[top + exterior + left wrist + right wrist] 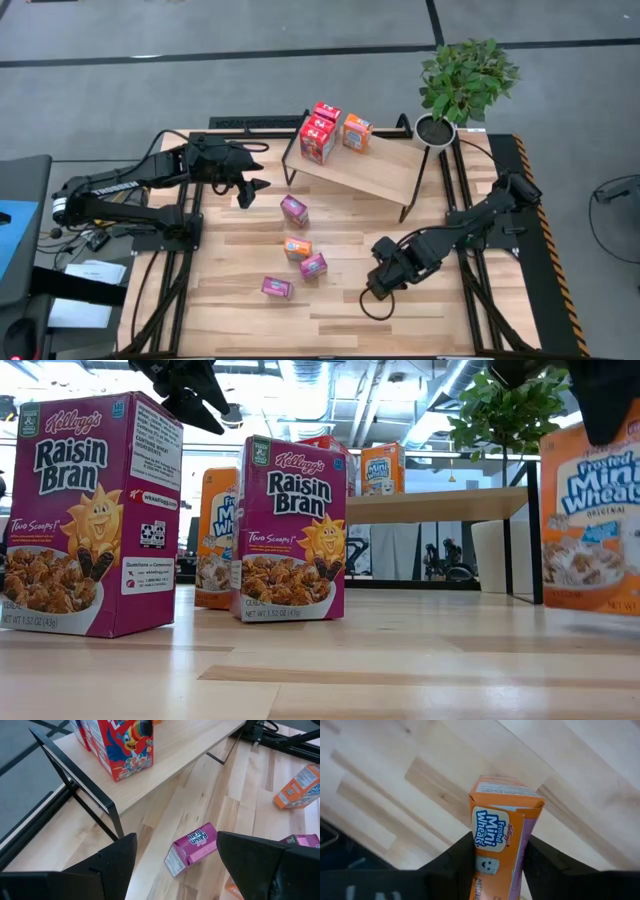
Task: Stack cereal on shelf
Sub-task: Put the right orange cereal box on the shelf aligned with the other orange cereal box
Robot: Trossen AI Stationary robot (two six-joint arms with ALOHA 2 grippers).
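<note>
My right hand (pixel 497 862) is squeezing in on an orange cardboard Frosted Mini-Wheats box (pixel 502 837), low over the pale wooden worktop (pixel 440 310) near its front right part; the box is sitting between my two dark fingers (pixel 457 857), which are pressing its sides. My left hand (pixel 250 180) is hanging spread wide and gripping nothing, off the near left end of the light wood shelf on its thin black wire frame (pixel 375 170). Below it, a magenta Raisin Bran box (pixel 192 847) is lying tipped on the worktop. Four boxes are standing on the shelf: three red ones (pixel 320 133) side by side, an orange one (pixel 356 131) just beside them. Three more small boxes, orange (pixel 297 247) and two magenta (pixel 313 266) (pixel 277 287), are waiting mid-worktop. A leafy green plant in a white pot (pixel 437 128) is sitting at the shelf's far right corner.
</note>
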